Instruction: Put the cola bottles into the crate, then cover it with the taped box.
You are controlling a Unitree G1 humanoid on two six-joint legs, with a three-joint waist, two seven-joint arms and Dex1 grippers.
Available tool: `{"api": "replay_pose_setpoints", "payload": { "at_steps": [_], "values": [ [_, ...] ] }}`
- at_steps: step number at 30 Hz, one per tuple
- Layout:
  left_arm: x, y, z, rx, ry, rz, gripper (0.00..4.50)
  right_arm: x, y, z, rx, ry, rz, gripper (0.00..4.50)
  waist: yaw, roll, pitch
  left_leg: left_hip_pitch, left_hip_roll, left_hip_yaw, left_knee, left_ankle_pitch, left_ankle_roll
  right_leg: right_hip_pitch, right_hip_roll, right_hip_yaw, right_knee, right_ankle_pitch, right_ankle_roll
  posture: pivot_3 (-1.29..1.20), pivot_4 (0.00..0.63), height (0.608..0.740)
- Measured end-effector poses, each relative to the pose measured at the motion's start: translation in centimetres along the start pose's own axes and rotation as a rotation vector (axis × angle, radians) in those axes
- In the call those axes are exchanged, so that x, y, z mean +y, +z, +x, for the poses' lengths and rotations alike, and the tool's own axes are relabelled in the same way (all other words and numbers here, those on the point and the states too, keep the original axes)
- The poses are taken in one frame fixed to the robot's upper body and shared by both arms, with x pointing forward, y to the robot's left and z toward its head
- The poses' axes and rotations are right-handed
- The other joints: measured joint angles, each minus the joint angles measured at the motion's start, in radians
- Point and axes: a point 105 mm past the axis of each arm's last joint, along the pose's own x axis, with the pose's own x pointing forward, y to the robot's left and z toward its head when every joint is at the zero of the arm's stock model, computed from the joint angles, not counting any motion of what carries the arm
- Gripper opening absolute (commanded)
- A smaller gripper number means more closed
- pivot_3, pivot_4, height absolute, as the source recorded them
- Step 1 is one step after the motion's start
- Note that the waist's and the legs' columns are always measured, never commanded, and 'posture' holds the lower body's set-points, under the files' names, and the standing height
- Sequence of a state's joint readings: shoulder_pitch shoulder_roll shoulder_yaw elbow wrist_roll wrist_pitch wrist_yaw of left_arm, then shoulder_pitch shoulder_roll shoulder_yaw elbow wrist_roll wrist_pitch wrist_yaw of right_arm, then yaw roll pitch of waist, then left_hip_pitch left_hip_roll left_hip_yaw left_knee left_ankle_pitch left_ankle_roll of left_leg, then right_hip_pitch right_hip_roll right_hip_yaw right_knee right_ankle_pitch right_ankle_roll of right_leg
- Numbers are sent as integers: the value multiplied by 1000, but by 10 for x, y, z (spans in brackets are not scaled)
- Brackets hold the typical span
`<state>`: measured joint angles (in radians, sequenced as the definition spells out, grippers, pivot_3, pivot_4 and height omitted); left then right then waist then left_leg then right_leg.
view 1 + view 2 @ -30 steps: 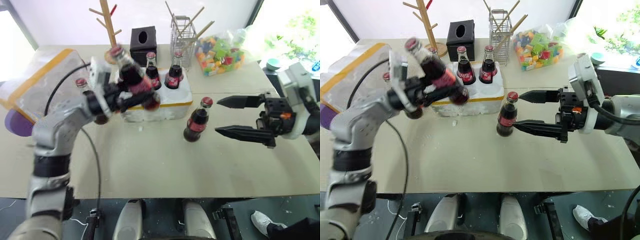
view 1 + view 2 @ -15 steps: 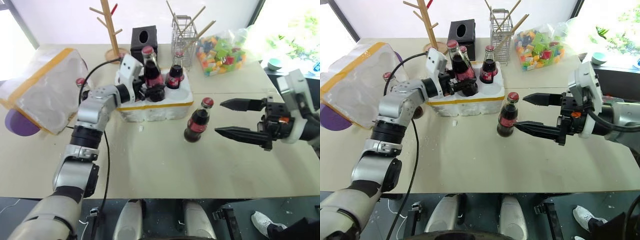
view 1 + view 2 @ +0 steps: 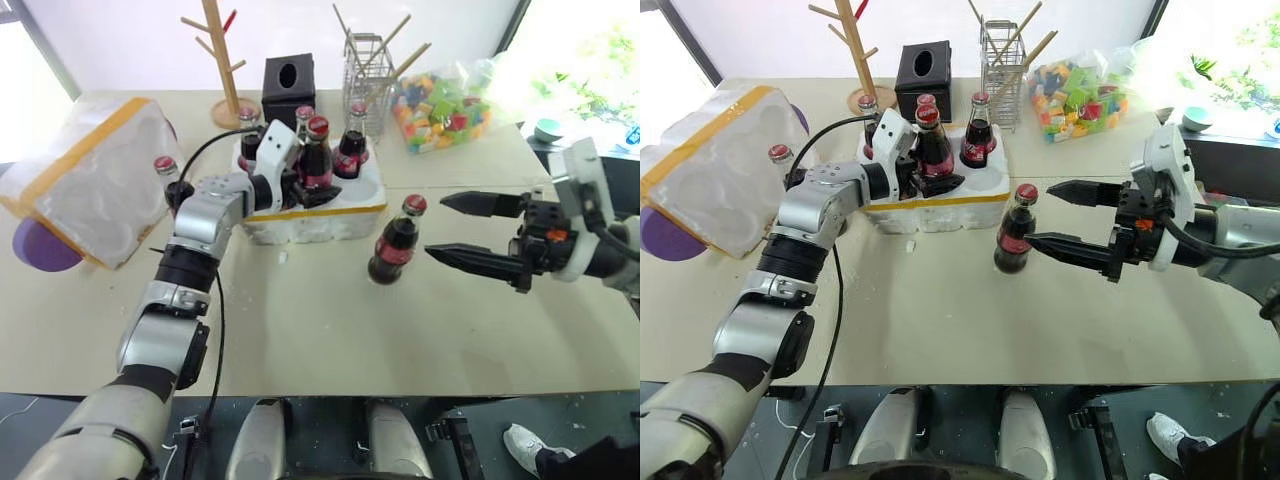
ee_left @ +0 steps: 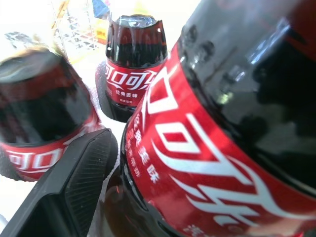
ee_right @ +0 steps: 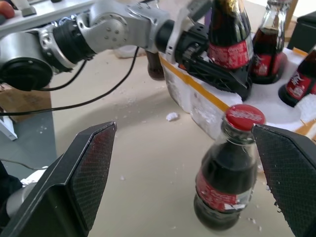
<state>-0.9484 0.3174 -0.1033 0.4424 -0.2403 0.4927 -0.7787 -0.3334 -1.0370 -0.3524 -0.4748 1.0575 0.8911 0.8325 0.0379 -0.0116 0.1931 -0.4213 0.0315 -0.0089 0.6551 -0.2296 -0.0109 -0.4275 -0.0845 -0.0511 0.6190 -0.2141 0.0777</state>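
Observation:
The crate (image 3: 345,208) sits mid-table and has several cola bottles upright in its wells. One of them (image 3: 318,150) stands in a front well between the fingers of my left gripper (image 3: 316,188), which is open around its base. The left wrist view has this bottle (image 4: 222,148) close up beside one finger (image 4: 74,182). Another bottle (image 3: 395,240) stands on the table in front of the crate's right end, just ahead of my open right gripper (image 3: 434,229). A further bottle (image 3: 165,175) stands left of the crate, by the taped box (image 3: 90,180).
Behind the crate are a black tissue box (image 3: 288,78), a wooden peg stand (image 3: 222,60), a wire basket (image 3: 365,65) and a bag of coloured blocks (image 3: 445,100). A purple object (image 3: 35,245) lies under the taped box. White crumbs (image 3: 283,257) dot the table.
My left gripper brought a tilted bottle down from the air and stood it upright in a front well of the crate, then its fingers opened. The right gripper has hardly moved.

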Motion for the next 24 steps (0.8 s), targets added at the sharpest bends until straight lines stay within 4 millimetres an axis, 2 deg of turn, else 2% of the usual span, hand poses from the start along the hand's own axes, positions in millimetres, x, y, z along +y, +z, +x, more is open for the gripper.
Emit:
{"api": "replay_pose_setpoints", "payload": {
  "at_steps": [13, 15, 19, 24],
  "values": [
    [3, 2, -25, -13, 44, -71, 4479, -10, -4, 4, -13, -10, 7, 4500, -1, 0, 0, 1, 0, 0, -1, 0, 0, 0, 1, 0, 0, 0, 0, 0, 150, 740],
    [5, 6, -28, -29, 51, -71, 3954, -9, -4, 5, -14, 0, 10, 4500, 0, 0, 0, 1, 0, 0, -1, 0, 0, 0, 1, 0, 0, 0, 0, 0, 150, 740],
    [6, 12, -28, -50, 53, -54, 2179, -9, -5, 6, -12, 9, 13, 4500, 1, 0, 0, 1, 0, 0, -1, 0, 0, 0, 1, 0, 0, 0, 0, 0, 150, 740],
    [7, 13, -29, -42, 57, -43, 2179, -9, -5, 6, -13, 10, 13, 4500, 0, 0, 0, 1, 0, 0, -1, 0, 0, 0, 1, 0, 0, 0, 0, 0, 150, 740]
  ]
}}
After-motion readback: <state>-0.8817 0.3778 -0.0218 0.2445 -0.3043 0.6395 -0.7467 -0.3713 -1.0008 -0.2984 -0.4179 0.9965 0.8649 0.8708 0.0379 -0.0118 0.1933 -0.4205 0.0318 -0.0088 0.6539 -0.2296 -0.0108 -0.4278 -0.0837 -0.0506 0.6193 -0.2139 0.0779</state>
